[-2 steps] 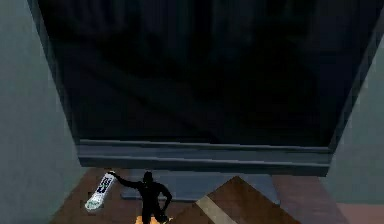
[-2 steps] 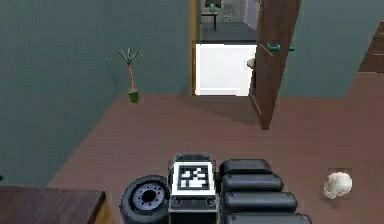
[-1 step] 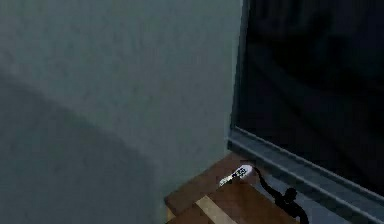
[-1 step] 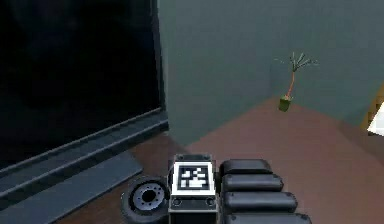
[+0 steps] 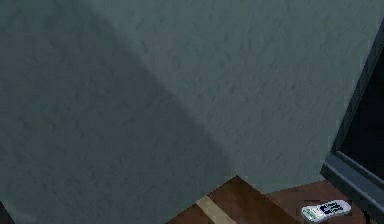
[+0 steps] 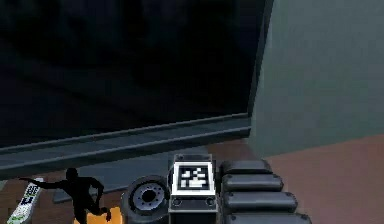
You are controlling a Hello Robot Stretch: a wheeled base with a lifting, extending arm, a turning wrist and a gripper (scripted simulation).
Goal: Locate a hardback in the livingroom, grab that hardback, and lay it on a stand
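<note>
While the arm [image 6: 245,190] lies over the brown surface [image 6: 335,175], the gripper [image 6: 83,192] sits below a dark television [image 6: 130,70].
An orange thing [image 6: 104,215], possibly the hardback, shows at the gripper by the picture's bottom edge; whether the gripper holds it cannot be told. A white remote [image 6: 30,198] lies just left of it on the surface.

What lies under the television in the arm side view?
Under the television a brown wooden top shows at the right, with a white remote lying at the left. The arm covers part of the middle, where the television's flat grey base shows.
</note>
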